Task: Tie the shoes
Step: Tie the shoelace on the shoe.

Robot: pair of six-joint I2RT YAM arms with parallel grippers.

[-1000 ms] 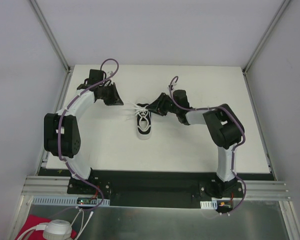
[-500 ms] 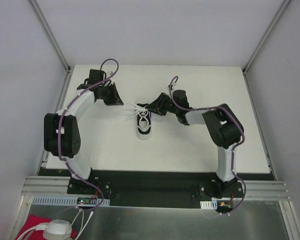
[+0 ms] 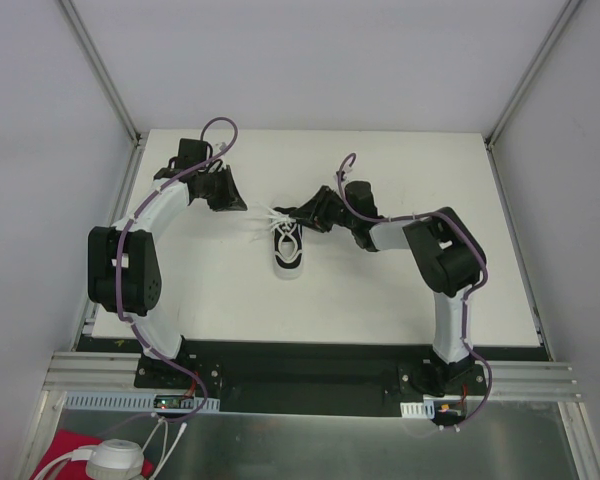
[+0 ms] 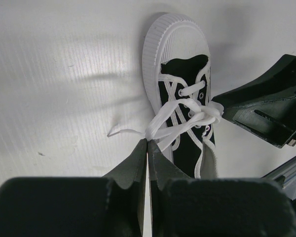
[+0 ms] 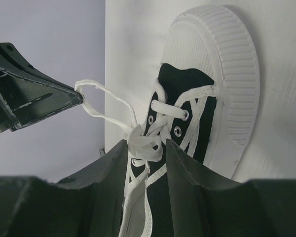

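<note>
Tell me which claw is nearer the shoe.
Right. The right claw straddles the lace knot over the shoe; the left claw sits off its side, pinching a lace.

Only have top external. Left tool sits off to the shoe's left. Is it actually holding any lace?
Observer: Yes. The left wrist view shows the left tool shut on a lace loop drawn out sideways from the sneaker.
Operator: And the right tool?
Observer: In the right wrist view, the right tool has one finger on each side of the lace bunch at the upper eyelets. I can't tell whether it is squeezing.
Operator: Any loose ends?
Observer: One. A lace end sticks out just past the left tool's tips.
</note>
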